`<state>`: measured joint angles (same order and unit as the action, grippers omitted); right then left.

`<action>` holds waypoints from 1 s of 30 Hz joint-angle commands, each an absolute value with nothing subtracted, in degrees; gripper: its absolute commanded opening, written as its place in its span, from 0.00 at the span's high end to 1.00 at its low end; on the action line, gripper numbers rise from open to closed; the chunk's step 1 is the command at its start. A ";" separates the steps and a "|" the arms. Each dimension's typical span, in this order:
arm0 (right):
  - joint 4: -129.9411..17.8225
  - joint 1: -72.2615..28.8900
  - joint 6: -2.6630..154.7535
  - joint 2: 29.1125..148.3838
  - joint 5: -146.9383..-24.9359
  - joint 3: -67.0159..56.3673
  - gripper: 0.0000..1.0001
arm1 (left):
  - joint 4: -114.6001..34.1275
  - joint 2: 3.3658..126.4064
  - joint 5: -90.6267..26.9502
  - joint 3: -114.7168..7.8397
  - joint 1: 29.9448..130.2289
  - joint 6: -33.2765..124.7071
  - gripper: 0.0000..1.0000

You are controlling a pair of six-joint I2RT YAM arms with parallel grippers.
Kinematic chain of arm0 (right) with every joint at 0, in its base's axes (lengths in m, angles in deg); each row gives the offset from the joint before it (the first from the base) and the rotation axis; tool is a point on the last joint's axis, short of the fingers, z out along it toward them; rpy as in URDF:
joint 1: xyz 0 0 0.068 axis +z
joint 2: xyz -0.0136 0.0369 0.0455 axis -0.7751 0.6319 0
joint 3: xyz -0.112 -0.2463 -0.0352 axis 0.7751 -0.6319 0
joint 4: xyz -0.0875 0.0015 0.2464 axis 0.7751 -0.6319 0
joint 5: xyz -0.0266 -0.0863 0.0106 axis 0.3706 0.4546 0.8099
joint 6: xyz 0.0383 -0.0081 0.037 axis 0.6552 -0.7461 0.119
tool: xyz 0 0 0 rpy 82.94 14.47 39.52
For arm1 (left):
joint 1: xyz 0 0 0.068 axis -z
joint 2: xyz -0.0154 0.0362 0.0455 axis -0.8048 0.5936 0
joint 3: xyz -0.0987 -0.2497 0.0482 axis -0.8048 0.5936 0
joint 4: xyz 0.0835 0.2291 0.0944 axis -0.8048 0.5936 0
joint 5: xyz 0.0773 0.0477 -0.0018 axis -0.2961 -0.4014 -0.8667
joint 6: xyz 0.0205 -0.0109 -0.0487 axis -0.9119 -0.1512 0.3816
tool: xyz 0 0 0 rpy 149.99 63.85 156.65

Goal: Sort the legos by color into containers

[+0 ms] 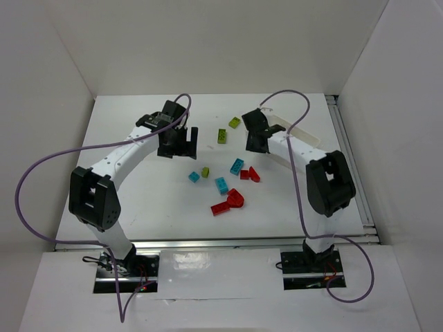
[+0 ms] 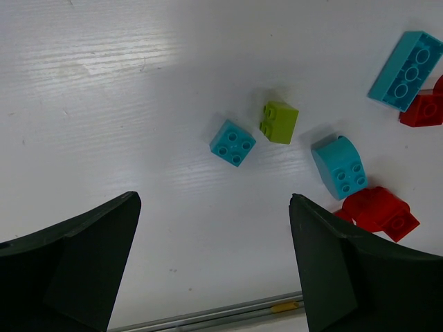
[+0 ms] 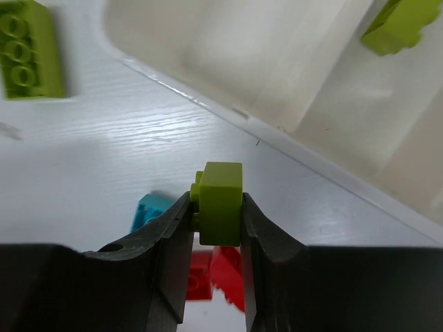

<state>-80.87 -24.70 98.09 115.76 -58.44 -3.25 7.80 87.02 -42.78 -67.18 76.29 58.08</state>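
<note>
Looking at the top camera, both arms rise from their bases, bend at the elbow and lean in toward each other over the table (image 1: 138, 200). The right gripper (image 3: 216, 207) sits just left of the white tray (image 3: 291, 138), by its long rim, jaws clamped on a small lime brick (image 3: 221, 183), one finger on each side. That brick is not touching the table. The left gripper (image 2: 214, 200) is well left of the tray, pointing down, jaws spread wide with nothing between them.

The top camera barely shows the tray since the right arm covers most of it, but it catches the loose legos scattered left of the tray: red ones (image 1: 235, 198), cyan ones (image 1: 237, 165), a couple of lime ones (image 1: 222, 135). The right wrist camera shows a lime piece (image 3: 394, 28) lying in one tray compartment, which the top misses, plus a longer lime brick (image 3: 28, 48) on the table outside the rim. The left wrist camera picks up the studs on a small cyan brick (image 2: 232, 142) and a lime cube (image 2: 279, 122) just beside it.
</note>
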 commanded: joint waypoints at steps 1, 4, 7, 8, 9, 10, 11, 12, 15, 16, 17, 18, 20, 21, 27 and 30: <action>-83.67 -24.97 99.20 106.11 -51.59 -0.98 0.75 | 8.36 87.57 -43.00 -69.34 76.53 57.16 0.02; -83.68 -29.17 99.73 104.17 -50.26 -1.86 0.75 | 8.36 88.18 -41.34 -69.34 77.14 57.16 0.03; -83.68 -33.04 99.73 104.69 -50.26 -1.60 0.75 | 8.36 89.58 -40.71 -69.34 79.16 57.16 0.03; -83.68 -33.75 99.03 104.70 -50.26 -1.59 0.75 | 8.36 90.11 -41.24 -69.34 79.95 57.16 0.03; -82.98 -34.37 99.03 105.92 -50.26 -0.81 0.75 | 8.36 90.11 -41.24 -69.34 79.95 57.16 0.03; -82.45 -35.68 99.03 106.54 -50.26 -0.80 0.75 | 8.36 90.64 -41.24 -69.86 80.48 57.16 0.03; -82.45 -36.30 99.03 107.94 -50.26 0.15 0.75 | 8.36 90.64 -41.24 -69.86 80.48 57.16 0.04; -82.45 -36.31 99.03 108.73 -50.26 1.03 0.73 | 8.36 91.16 -41.24 -69.86 80.48 57.16 0.04; -81.83 -37.98 98.50 110.58 -50.26 1.83 0.72 | 8.36 91.17 -41.24 -70.57 81.01 57.16 0.06; -81.14 -38.76 98.50 111.46 -50.26 2.44 0.69 | 8.36 91.69 -41.24 -71.18 81.01 57.16 0.06; -81.13 -39.29 98.50 111.47 -50.26 2.45 0.66 | 8.36 91.70 -41.24 -71.18 81.01 57.16 0.06; -80.52 -39.30 98.50 112.25 -50.26 3.06 0.63 | 8.36 91.70 -41.24 -71.18 81.53 57.16 0.06; -80.51 -39.91 98.50 112.87 -50.26 3.59 0.40 | 8.36 91.70 -40.71 -71.70 81.54 57.16 0.06; -80.51 -39.91 98.50 112.87 -50.26 3.59 0.33 | 8.36 92.22 -40.71 -71.71 81.54 57.16 0.06; -81.74 -37.20 97.27 109.45 -48.33 4.73 0.18 | 8.89 92.75 -41.24 -72.76 82.06 57.16 0.06; -81.22 -32.46 96.13 105.67 -50.60 4.21 0.21 | 10.20 92.23 -44.66 -73.91 82.06 57.16 0.06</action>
